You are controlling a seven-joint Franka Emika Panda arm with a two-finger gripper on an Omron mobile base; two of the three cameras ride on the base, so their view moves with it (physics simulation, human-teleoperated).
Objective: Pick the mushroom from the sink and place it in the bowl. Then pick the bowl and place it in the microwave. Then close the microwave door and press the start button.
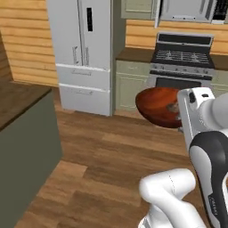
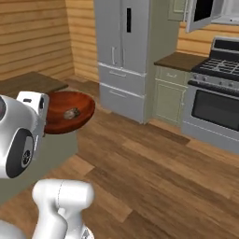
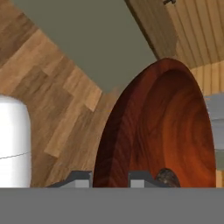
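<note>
Here the jaws clench the bowl's (image 3: pixel 162 131) rim, mushroom (image 3: pixel 167 177) inside just beside them.

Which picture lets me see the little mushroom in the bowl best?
The right base view: the mushroom sits in plain sight inside the bowl. In the left base view the white arm half hides it. The hand view catches just its top at the bottom.

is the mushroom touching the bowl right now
Touching. In the right base view the mushroom lies on the inner floor of the bowl; the hand view shows it low against the bowl's inside wall.
</note>
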